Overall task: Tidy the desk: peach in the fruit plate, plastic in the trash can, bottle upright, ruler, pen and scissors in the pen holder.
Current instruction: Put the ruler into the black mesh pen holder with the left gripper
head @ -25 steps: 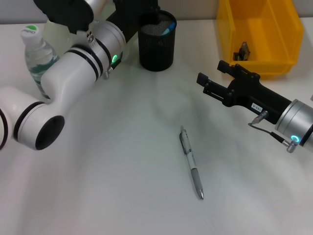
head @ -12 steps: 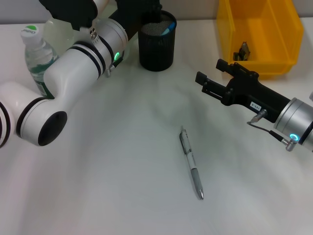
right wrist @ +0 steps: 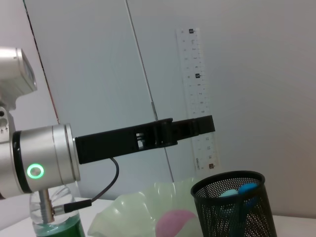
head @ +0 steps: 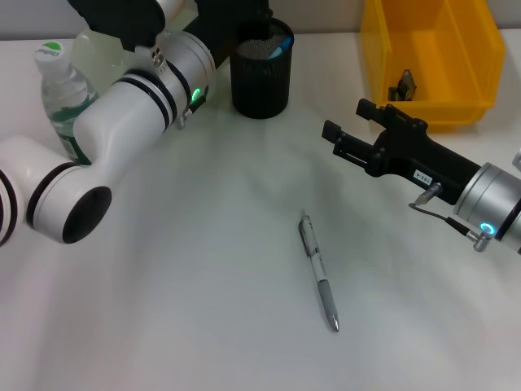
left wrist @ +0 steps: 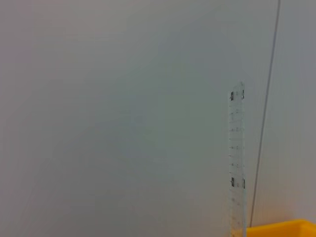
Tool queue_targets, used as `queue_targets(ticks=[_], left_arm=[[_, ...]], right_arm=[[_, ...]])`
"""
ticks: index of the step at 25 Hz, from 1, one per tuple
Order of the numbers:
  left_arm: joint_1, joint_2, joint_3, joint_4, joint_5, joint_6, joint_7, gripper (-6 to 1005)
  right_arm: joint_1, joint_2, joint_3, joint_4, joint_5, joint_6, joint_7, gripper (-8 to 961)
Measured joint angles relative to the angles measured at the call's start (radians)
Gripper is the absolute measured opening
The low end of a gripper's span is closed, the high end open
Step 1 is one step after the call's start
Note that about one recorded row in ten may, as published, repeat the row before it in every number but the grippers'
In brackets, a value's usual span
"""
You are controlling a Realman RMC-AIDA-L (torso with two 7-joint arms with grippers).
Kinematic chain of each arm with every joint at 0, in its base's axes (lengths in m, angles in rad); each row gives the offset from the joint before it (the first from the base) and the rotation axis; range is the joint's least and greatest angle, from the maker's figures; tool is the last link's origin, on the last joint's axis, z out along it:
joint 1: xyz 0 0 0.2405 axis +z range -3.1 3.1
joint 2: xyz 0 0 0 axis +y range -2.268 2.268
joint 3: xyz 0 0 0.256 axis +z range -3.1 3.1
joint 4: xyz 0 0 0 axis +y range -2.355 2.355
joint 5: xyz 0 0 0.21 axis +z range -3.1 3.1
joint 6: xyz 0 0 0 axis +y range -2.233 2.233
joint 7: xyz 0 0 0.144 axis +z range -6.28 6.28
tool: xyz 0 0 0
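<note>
A clear ruler (right wrist: 199, 98) stands upright above the black mesh pen holder (head: 261, 69), clamped in the left gripper (right wrist: 197, 126). A silver pen (head: 318, 271) lies flat on the white worktop (head: 203, 309). The bottle (head: 61, 94) stands upright. A pink peach (right wrist: 175, 222) sits in the pale green fruit plate (right wrist: 133, 217).
</note>
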Motion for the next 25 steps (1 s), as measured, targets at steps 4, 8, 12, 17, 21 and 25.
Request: queue_targets(ticks=[4, 8, 12, 17, 21, 25], left_arm=[[0.004, 0.000, -0.003, 0.000, 0.017, 0.003, 0.000, 57], [0.004, 0.000, -0.003, -0.002, 0.018, 0.005, -0.002, 100], [0.006, 0.000, -0.009, -0.005, 0.018, 0.014, -0.008, 267], [0.015, 0.000, -0.012, -0.010, 0.018, 0.031, -0.009, 399], [0.042, 0.000, -0.012, -0.015, 0.036, 0.074, -0.028, 504], [0.104, 0.006, -0.012, -0.010, 0.128, 0.182, -0.105, 665]], right_arm=[[0.000, 0.000, 0.000, 0.000, 0.000, -0.001, 0.003, 783], [-0.001, 0.000, 0.000, -0.001, 0.000, -0.002, 0.006, 783], [-0.002, 0.000, 0.000, -0.001, 0.000, -0.002, 0.006, 783], [-0.004, 0.000, 0.001, -0.001, 0.000, -0.003, 0.007, 783], [-0.009, 0.000, 0.008, -0.001, 0.000, -0.007, 0.010, 783], [-0.018, -0.003, 0.010, 0.000, 0.005, -0.037, 0.035, 783]])
